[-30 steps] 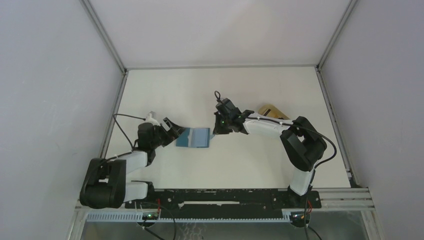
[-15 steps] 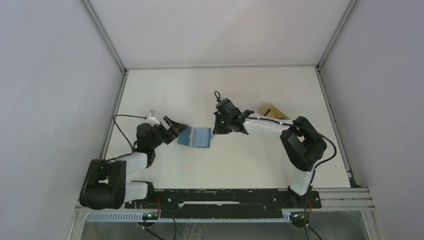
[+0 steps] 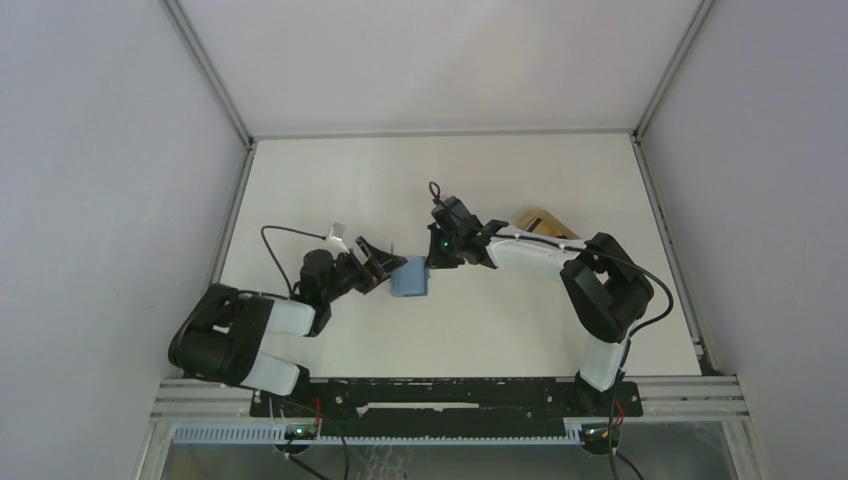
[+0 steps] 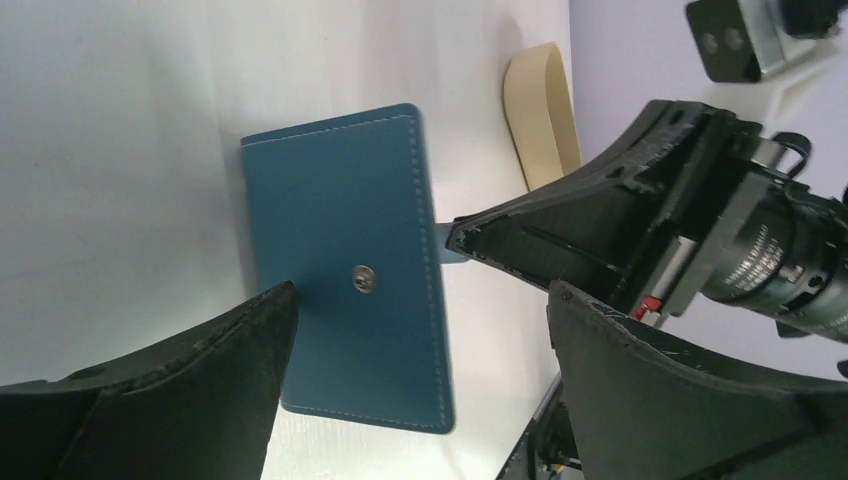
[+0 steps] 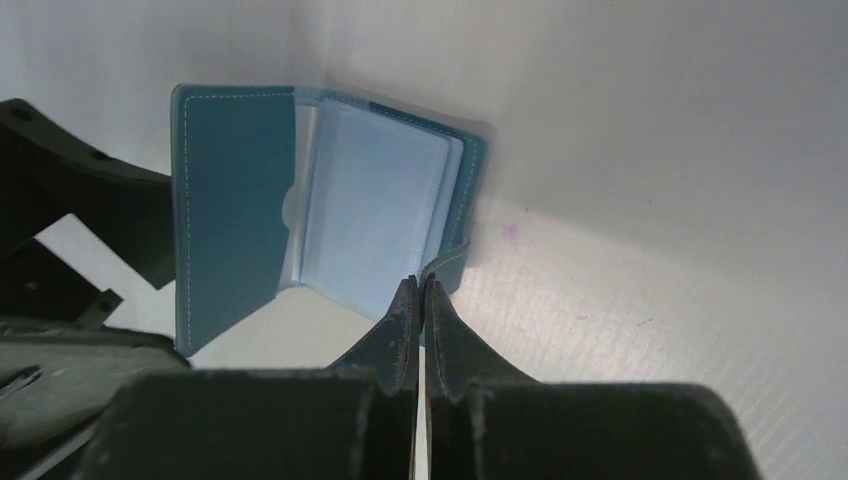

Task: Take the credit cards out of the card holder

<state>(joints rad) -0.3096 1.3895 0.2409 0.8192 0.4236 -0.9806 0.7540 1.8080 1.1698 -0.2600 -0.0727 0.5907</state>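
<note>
The teal card holder (image 3: 411, 281) lies mid-table, half folded. In the right wrist view its cover flap (image 5: 230, 230) stands up at the left over pale clear sleeves (image 5: 375, 210). My right gripper (image 3: 432, 262) is shut on the holder's snap tab (image 5: 452, 262) at its right edge. My left gripper (image 3: 386, 268) is open against the holder's left side. In the left wrist view the cover's outside with its snap stud (image 4: 363, 280) lies between the spread jaws. A tan open box stands behind the right arm and also shows in the left wrist view (image 4: 545, 115). No dark cards show.
Grey enclosure walls stand around the white table (image 3: 450, 180). The right arm's forearm (image 3: 530, 250) stretches across the table's right half. A black rail (image 3: 440, 392) runs along the near edge.
My left arm has swung right, and the holder's left cover has folded up and over, so the holder looks narrower. The right gripper has stayed in place on the tab.
</note>
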